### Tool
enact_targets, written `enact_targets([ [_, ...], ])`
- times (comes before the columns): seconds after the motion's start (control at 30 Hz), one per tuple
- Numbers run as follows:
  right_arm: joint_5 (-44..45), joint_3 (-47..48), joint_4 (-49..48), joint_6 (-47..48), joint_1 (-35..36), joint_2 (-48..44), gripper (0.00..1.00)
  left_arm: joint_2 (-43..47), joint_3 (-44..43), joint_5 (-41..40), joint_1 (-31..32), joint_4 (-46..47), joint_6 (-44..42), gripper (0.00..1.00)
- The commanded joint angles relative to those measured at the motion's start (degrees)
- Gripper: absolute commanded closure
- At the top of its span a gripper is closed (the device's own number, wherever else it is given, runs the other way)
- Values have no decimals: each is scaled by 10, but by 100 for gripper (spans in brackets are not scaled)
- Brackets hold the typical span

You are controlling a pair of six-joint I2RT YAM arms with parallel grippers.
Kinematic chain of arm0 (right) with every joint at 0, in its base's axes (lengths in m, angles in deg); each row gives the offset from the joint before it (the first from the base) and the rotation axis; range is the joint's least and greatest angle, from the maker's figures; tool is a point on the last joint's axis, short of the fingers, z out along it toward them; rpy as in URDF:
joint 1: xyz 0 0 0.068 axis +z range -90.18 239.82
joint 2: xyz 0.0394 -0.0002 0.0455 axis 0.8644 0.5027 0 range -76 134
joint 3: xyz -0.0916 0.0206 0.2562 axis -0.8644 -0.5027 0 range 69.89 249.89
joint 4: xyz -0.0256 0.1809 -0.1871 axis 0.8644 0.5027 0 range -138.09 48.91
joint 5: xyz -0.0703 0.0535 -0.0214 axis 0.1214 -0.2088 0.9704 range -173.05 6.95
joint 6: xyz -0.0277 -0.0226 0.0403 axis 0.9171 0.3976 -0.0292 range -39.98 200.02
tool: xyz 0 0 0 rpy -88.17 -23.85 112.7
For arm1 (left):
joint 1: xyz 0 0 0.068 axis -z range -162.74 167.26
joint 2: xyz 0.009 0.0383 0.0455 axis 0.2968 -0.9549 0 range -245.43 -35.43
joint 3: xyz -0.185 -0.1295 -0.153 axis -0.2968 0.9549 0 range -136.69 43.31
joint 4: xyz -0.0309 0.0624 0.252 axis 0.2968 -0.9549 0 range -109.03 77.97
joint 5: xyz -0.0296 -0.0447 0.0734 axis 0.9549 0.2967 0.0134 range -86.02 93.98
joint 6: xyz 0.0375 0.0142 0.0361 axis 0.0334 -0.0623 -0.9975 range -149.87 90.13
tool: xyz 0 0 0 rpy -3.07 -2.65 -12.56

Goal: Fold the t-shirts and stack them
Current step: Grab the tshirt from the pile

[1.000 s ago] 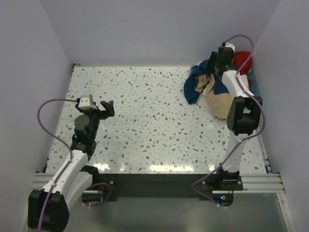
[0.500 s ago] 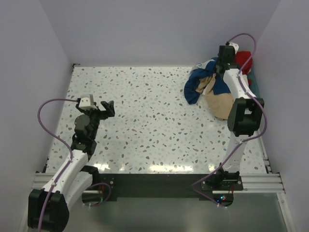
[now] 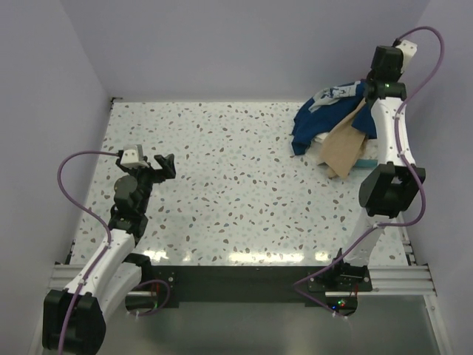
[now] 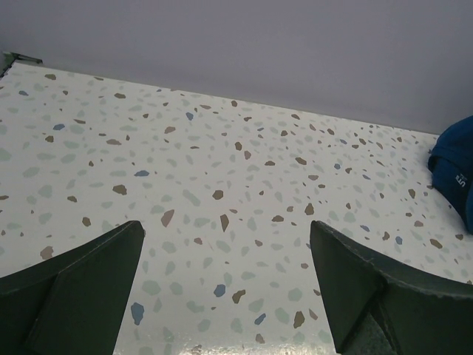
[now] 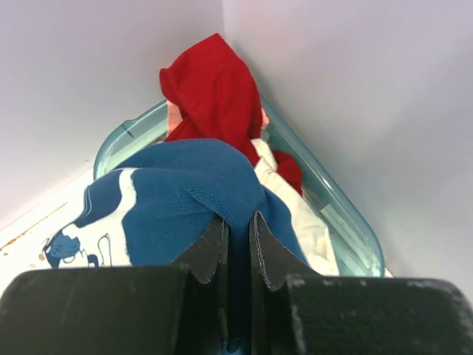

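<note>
Speckled tabletop is seen under the left gripper, held wide apart and empty at the near left. Farther right, the navy t-shirt has been pinched between the closed fingers of the right gripper and raised within the last second, so extraction is judged begun. A beige t-shirt appears dragged along and may hinder spreading. Farthest, red t-shirt and white t-shirt are left in the teal basket.

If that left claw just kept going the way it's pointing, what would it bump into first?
Probably just the table, then the back wall. The open left gripper faces bare speckled surface; the blue shirt lies right of that line, though depth is hard to judge.
</note>
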Motion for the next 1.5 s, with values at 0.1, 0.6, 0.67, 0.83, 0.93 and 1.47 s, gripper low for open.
enact_targets([
  [0.1, 63, 42, 7, 16, -20, -34, 99, 3, 2, 2, 1, 31, 3, 0],
  [0.6, -63, -67, -28, -20, -31, -49, 48, -6, 3, 14, 1, 38, 5, 0],
  [0.67, -106, -87, -53, -13, -31, -48, 47, -5, 3, 14, 1, 38, 7, 0],
  [0.83, -247, -111, -77, -10, -26, -27, 40, -12, 4, 18, 1, 45, 9, 0],
  [0.93, -248, -116, -74, -6, -15, 0, 39, -14, 3, 23, 1, 45, 9, 0],
  [1.47, -176, -139, -66, -5, 18, 51, 38, -11, 3, 21, 1, 43, 11, 0],
])
